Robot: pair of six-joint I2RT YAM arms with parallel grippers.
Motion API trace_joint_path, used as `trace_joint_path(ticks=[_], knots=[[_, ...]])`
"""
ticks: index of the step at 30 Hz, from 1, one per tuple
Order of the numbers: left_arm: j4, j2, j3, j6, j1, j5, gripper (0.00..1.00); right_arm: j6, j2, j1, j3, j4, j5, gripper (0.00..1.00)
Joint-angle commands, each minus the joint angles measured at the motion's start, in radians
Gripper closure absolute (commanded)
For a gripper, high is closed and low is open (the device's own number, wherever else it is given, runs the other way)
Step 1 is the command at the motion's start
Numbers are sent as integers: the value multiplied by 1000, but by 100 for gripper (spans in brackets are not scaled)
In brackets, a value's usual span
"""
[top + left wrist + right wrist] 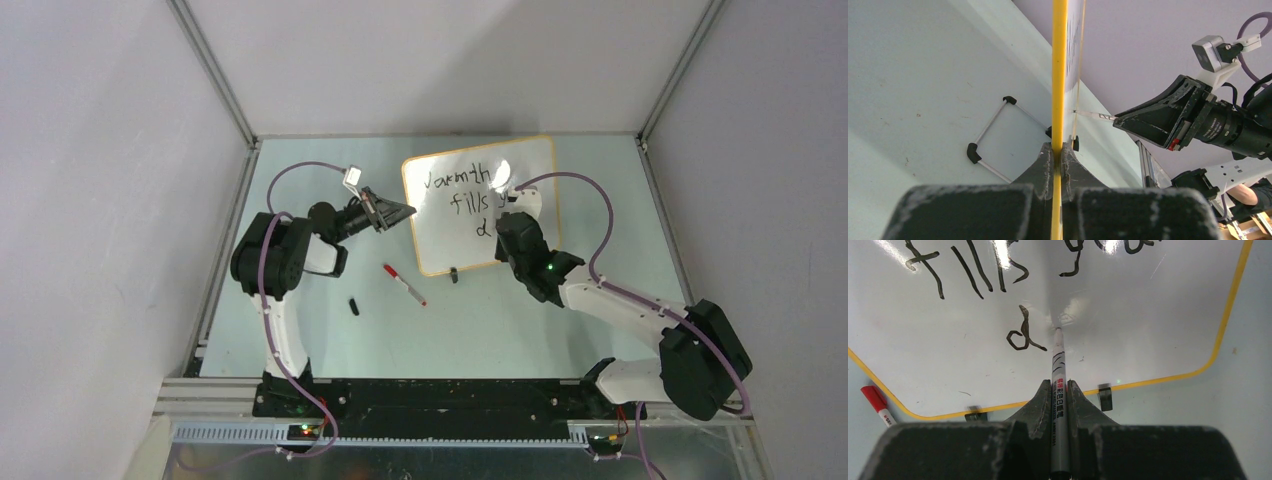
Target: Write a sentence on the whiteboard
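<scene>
Left claw [1058, 150]: mine, closed tight on the left edge of the whiteboard, the yellow frame pinched between both fingers.
Right claw [1059, 387]: mine, clamped on a black marker, fingers pressed to either side of the barrel.
Whiteboard [437, 235]: glossy white with rounded corners and a thin orange-yellow frame, at the far middle of the worktop [500, 320]. It is propped up, not lying flat.
Clip feet [1105, 396]: two, small and black, on the board's near edge.
Black marker [1059, 370]: pale barrel with printing, pointing away from my right wrist. Its tip touches the board just right of the last letter.
Sentence [468, 190]: black, thin strokes. The first line reads "Warmth", the second "fills" and a word starting with y that is partly cut off, and the third a lone "d".
Red marker [404, 284]: capped, lying on the worktop just beside the board's near left corner.
Black cap [354, 306]: loose on the worktop, near the red marker, toward my left arm.
</scene>
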Motion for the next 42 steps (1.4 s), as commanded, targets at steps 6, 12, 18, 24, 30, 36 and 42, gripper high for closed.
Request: trace_joint_path(ticks=[6,12,18,24,30,36,42], knots=[[40,-40,6,7,-10,18,100,8,30,-8,48,44,-8,100],[40,-40,9,7,-10,19,100,-8,31,-5,48,54,-20,100],[40,-41,7,7,-10,19,100,-26,33,7,48,58,-28,100],[40,-43,6,9,-10,18,100,-39,32,19,48,57,-25,100],[40,-43,4,10,-10,18,100,-53,33,35,48,57,-18,100],[40,-44,4,10,-10,18,100,-51,33,37,48,50,-24,100],[39,-43,5,10,-10,19,100,-15,46,21,74,-24,-23,100]])
